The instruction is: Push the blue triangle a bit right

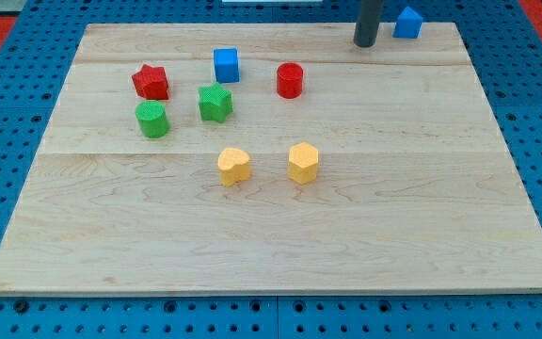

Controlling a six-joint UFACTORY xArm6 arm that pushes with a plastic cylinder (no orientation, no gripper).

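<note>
The arm carries no gripper, so there is nothing to stand wide, narrow or holding; it ends in a straight dark rod whose lower end, my tip (365, 43), rests near the top edge of the pale wooden board (280, 235), toward the view's right. The small blue triangle block (407, 23) sits just beside the tip, on its right and slightly higher in the view; whether the two touch cannot be made out.

The other blocks lie well apart from the tip, toward the view's left and centre. A blue cube (226, 65) stands in the upper middle, with a red cylinder (290, 80) to its right. A red star-shaped block (150, 82) sits farthest left, a green cylinder (152, 120) just below it, and a green star-shaped block (215, 102) between the green cylinder and the blue cube. Lower, near the board's centre, a yellow heart-like block (234, 166) and a yellow hexagonal block (303, 162) stand side by side, apart. A blue perforated surface (7, 141) surrounds the board.
</note>
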